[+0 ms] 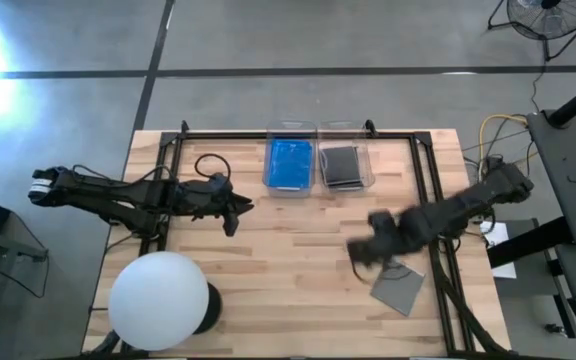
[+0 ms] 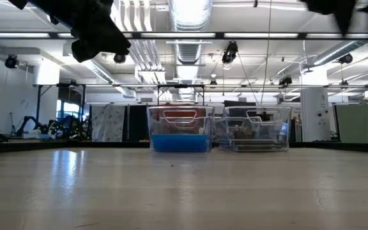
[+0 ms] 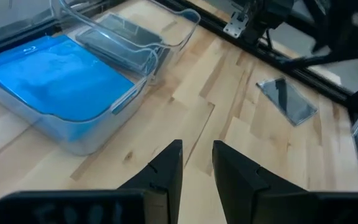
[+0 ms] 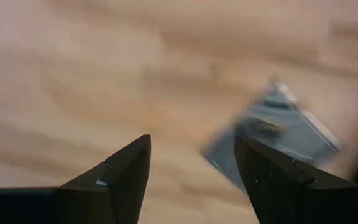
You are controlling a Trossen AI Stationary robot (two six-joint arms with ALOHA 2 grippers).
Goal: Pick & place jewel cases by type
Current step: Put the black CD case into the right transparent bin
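Note:
One grey jewel case (image 1: 399, 286) lies flat on the table near its near right corner; it also shows in the right wrist view (image 4: 278, 134) and the left wrist view (image 3: 288, 99). My right gripper (image 1: 360, 252) (image 4: 191, 155) hovers open just left of this case, touching nothing. Blue jewel cases (image 1: 290, 163) (image 3: 55, 81) lie in the left clear bin. Grey cases (image 1: 342, 166) (image 3: 120, 34) lie in the right clear bin. My left gripper (image 1: 236, 215) (image 3: 197, 152) waits above the table's left half, its fingers a narrow gap apart.
The two clear bins (image 2: 179, 131) (image 2: 255, 131) stand side by side at the table's far edge. A white sphere (image 1: 158, 300) covers the near left corner. A black frame (image 1: 298, 133) runs along the far edge and both sides. Bare wood (image 1: 298, 250) lies between the arms.

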